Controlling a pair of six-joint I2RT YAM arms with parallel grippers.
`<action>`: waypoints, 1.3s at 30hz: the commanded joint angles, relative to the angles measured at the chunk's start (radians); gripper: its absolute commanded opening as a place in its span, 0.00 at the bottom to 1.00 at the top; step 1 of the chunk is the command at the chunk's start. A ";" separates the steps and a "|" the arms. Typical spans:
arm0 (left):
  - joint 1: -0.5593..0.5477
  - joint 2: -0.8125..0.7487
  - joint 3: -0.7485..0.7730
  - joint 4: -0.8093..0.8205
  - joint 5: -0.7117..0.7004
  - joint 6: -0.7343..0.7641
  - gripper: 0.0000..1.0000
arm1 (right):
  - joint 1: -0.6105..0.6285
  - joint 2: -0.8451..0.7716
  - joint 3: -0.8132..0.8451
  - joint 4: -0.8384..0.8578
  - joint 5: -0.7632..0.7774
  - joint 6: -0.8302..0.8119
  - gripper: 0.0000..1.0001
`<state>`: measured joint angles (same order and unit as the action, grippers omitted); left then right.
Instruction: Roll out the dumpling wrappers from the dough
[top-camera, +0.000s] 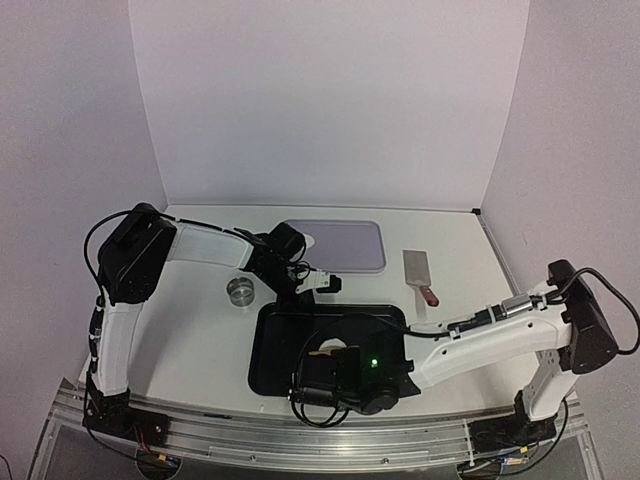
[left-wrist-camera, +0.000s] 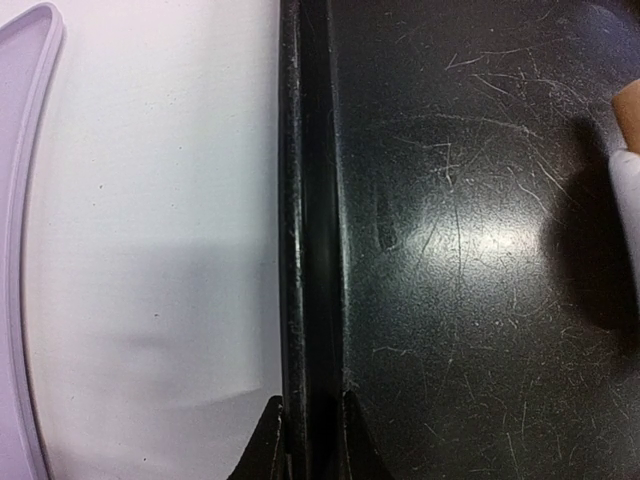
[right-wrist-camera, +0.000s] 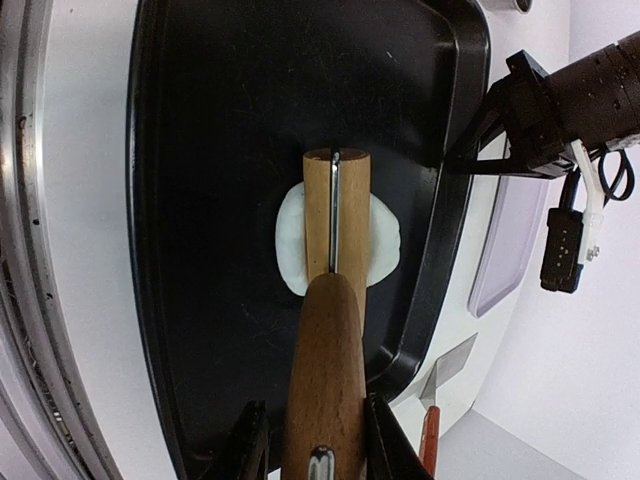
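Observation:
The dough (right-wrist-camera: 385, 245) is a flattened white patch on the floor of the black tray (right-wrist-camera: 200, 150). A wooden roller (right-wrist-camera: 335, 210) lies across its middle. My right gripper (right-wrist-camera: 320, 425) is shut on the roller's wooden handle; in the top view it (top-camera: 338, 374) hovers over the tray's near half. My left gripper (left-wrist-camera: 312, 445) is shut on the tray's far rim (left-wrist-camera: 310, 200), one finger on each side; it also shows in the top view (top-camera: 299, 296). A round wrapper is partly in view on the lavender tray.
A lavender tray (top-camera: 340, 245) lies at the back of the table. A small metal ring cutter (top-camera: 240, 291) stands left of the black tray. A scraper (top-camera: 420, 272) with a red handle lies to the right. White walls enclose the table.

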<state>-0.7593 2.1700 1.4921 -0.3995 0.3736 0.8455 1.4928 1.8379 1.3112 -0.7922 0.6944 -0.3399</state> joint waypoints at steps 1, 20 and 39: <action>0.010 -0.003 0.006 0.039 -0.145 0.125 0.00 | 0.067 0.039 -0.078 -0.110 -0.360 0.112 0.00; 0.011 0.013 0.034 0.034 -0.103 0.064 0.00 | 0.094 0.076 -0.054 -0.130 -0.342 0.158 0.00; 0.011 0.019 0.028 0.036 -0.110 0.072 0.00 | 0.110 0.078 -0.052 -0.119 -0.312 0.237 0.00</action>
<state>-0.7582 2.1719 1.4994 -0.4121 0.3813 0.8368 1.5523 1.8780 1.3335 -0.8318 0.7446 -0.1879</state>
